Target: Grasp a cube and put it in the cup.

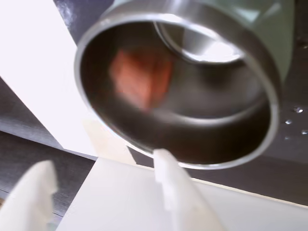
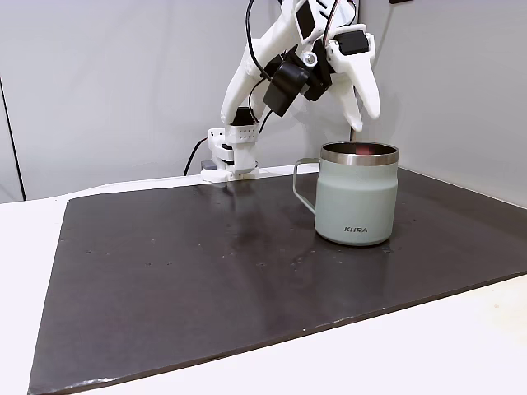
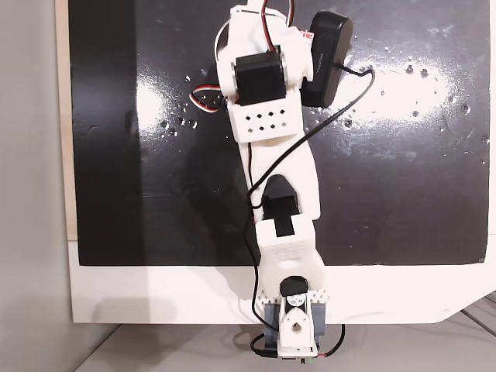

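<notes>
The cube (image 1: 142,79) shows in the wrist view as a blurred rust-orange block with soft edges, lying inside the cup (image 1: 192,91) toward the left of its dark steel interior. In a fixed view a reddish glint appears just under the rim of the cup (image 2: 356,202).

The cup is a squat, pale sage-green mug with a bare polished steel rim, a loop handle on its left and small dark lettering near its base. It stands upright on a dark matte mat (image 2: 181,271), toward the right.

The gripper (image 1: 101,192), of white moulded plastic, hangs above the cup with fingers spread and nothing between them.
</notes>
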`<state>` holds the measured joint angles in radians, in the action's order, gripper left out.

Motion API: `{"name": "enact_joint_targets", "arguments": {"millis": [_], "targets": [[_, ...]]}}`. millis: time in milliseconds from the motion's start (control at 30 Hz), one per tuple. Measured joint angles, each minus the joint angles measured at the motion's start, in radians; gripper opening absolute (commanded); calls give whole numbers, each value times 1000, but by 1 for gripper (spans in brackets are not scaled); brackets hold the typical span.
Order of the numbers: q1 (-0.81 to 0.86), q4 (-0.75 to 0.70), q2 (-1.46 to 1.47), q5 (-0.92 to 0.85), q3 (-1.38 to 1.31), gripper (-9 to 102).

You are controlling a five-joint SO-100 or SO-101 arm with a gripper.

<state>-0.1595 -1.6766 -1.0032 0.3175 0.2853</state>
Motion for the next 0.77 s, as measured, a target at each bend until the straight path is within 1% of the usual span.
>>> {"name": "enact_joint_targets", "arguments": {"millis": [767], "targets": [[-78,0,-71,-20,17,24]]}}
